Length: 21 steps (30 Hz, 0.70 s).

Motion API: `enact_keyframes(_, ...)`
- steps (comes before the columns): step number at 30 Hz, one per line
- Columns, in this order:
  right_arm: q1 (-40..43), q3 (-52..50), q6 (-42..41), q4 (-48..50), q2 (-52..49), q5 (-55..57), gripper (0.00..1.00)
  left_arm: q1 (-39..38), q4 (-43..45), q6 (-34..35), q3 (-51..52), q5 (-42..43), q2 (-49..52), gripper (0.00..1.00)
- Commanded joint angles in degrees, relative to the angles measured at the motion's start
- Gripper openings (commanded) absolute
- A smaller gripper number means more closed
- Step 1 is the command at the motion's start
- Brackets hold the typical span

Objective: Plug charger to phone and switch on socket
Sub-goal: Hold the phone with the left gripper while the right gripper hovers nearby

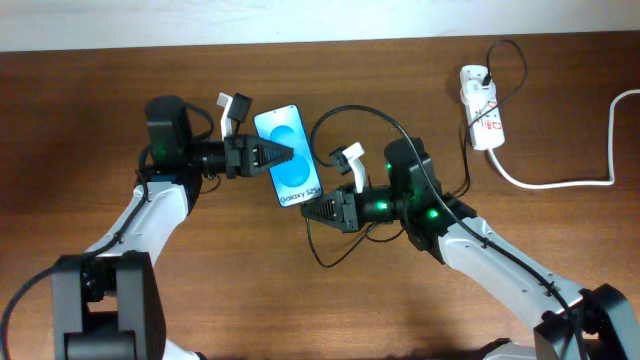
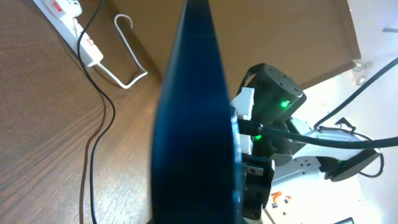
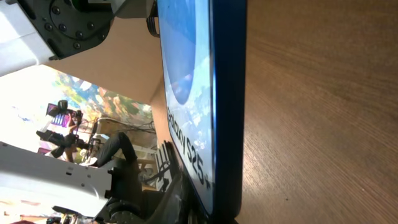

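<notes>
The phone (image 1: 288, 158) lies screen up with its "Galaxy S25+" end toward my right gripper. My left gripper (image 1: 272, 155) is shut on the phone's left long edge. In the left wrist view the phone (image 2: 193, 124) fills the jaws edge-on. My right gripper (image 1: 318, 212) looks shut at the phone's text end, and the thin black charger cable (image 1: 380, 118) loops away from its tip. The plug tip is hidden. In the right wrist view the phone (image 3: 227, 112) stands right against the fingers (image 3: 205, 211). The white socket (image 1: 482, 105) lies at the far right and also shows in the left wrist view (image 2: 68, 25).
A thick white cord (image 1: 560, 183) runs from the socket to the right table edge and shows in the left wrist view (image 2: 127, 68). The black cable (image 2: 93, 143) trails over the wood between the socket and my right arm.
</notes>
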<state>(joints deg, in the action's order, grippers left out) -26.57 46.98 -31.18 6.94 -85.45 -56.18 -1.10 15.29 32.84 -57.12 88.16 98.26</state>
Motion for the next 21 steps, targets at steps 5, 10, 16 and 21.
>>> enact_keyframes(5,0.3,4.2,0.0,2.1,1.0,1.2,0.04,-4.0,-7.4,-9.0,0.1,2.0,0.1,0.0)
enact_keyframes(10,0.4,5.2,-1.1,2.1,0.4,1.3,0.04,-4.1,-15.1,-15.3,0.1,2.1,0.1,0.0)
enact_keyframes(16,0.4,5.2,-2.4,1.2,0.2,-0.3,0.04,-4.0,-16.0,-16.1,0.1,2.0,0.1,0.0)
enact_keyframes(21,0.4,5.2,-2.3,-3.4,0.2,-0.3,0.05,-4.0,-16.0,-15.8,0.1,2.0,0.1,0.0)
